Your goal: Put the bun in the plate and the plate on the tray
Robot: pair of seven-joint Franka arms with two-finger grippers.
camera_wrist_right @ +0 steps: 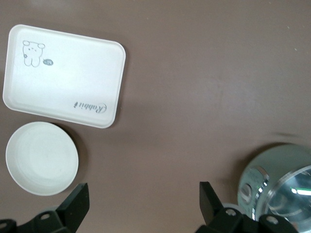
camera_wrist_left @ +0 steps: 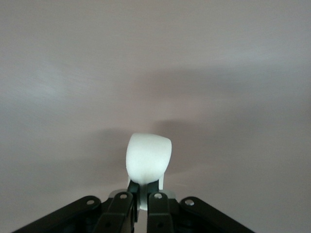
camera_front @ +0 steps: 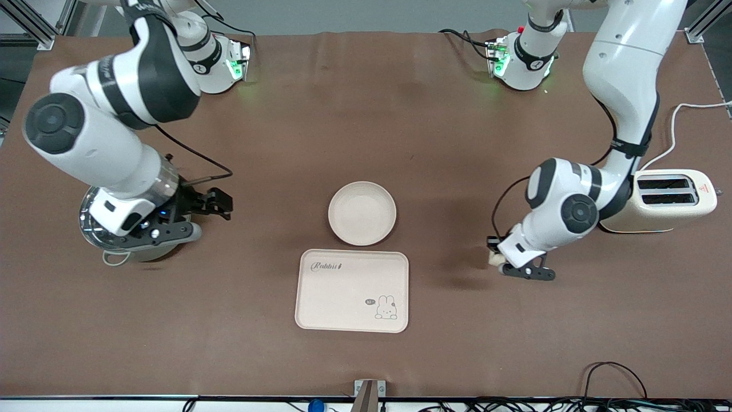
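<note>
Cream-white and shallow, the plate (camera_front: pixel 362 213) sits near the middle of the brown bench (camera_front: pixel 366 143) with nothing in it. The tray (camera_front: pixel 352 290), with its "Rabbit" lettering and small rabbit drawing, lies just beside the plate, nearer to the front camera, a narrow gap between the two, and it too holds nothing. A cream toaster (camera_front: pixel 669 200) stands at the left arm's end of the bench, both slots dark. A shiny metal pot (camera_wrist_right: pixel 279 182) stands at the right arm's end.

The left pincer (camera_front: pixel 496 261) is low above the bench surface, between the tray and the toaster, and clamped on the bun (camera_wrist_left: pixel 148 160). In the left wrist view the bun sticks out from between the two fingertips (camera_wrist_left: pixel 155 201), its long axis running straight along the line of the fingers and its rounded end pointing away from them. The bun does not touch the bench.

The right pincer (camera_wrist_right: pixel 143 204) is moving high above the bench beside the metal pot, its fingers wide apart and holding nothing.
</note>
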